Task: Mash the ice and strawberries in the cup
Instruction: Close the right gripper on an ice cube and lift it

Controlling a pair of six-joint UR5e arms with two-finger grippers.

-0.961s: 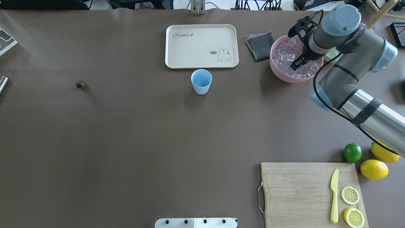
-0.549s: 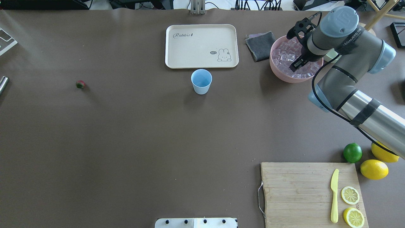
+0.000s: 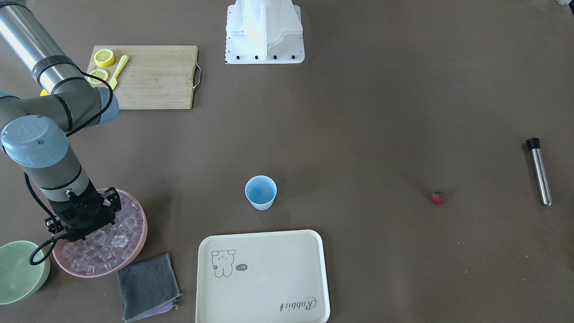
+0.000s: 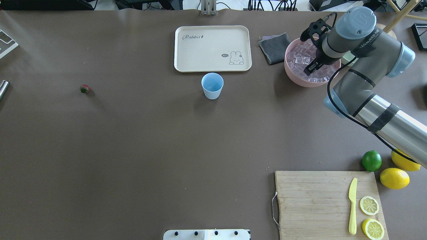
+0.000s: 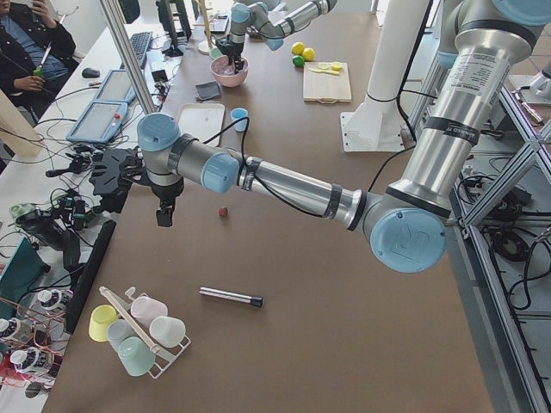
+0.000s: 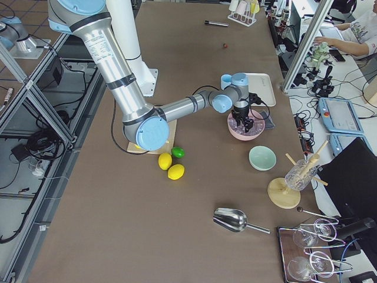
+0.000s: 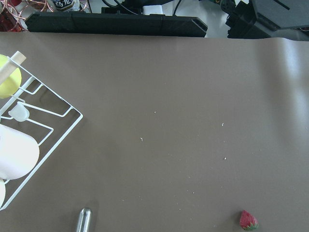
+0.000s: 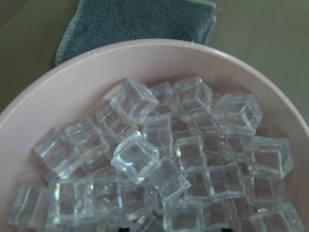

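The light-blue cup (image 4: 212, 85) stands upright and looks hollow just in front of the tray. A small red strawberry (image 4: 84, 88) lies alone far to the left, and shows low in the left wrist view (image 7: 248, 220). The ice (image 8: 140, 154) is a heap of clear cubes in a pink bowl (image 4: 293, 76) at the far right. My right gripper (image 4: 311, 69) hangs open just over the cubes, holding nothing. The left gripper (image 5: 164, 215) shows only in the exterior left view, near the strawberry, and I cannot tell whether it is open or shut.
A cream tray (image 4: 212, 48) and a grey cloth (image 4: 274, 47) lie at the back. A cutting board (image 4: 313, 200) with a knife and lemon halves is front right, with a lime (image 4: 371, 160) and lemons beside it. A metal rod (image 3: 538, 170) lies beyond the strawberry. A pale-green bowl (image 3: 18, 269) stands by the pink one.
The right arm's wrist has shifted slightly left and toward the near side over the pink bowl. The cup and the strawberry have not moved.
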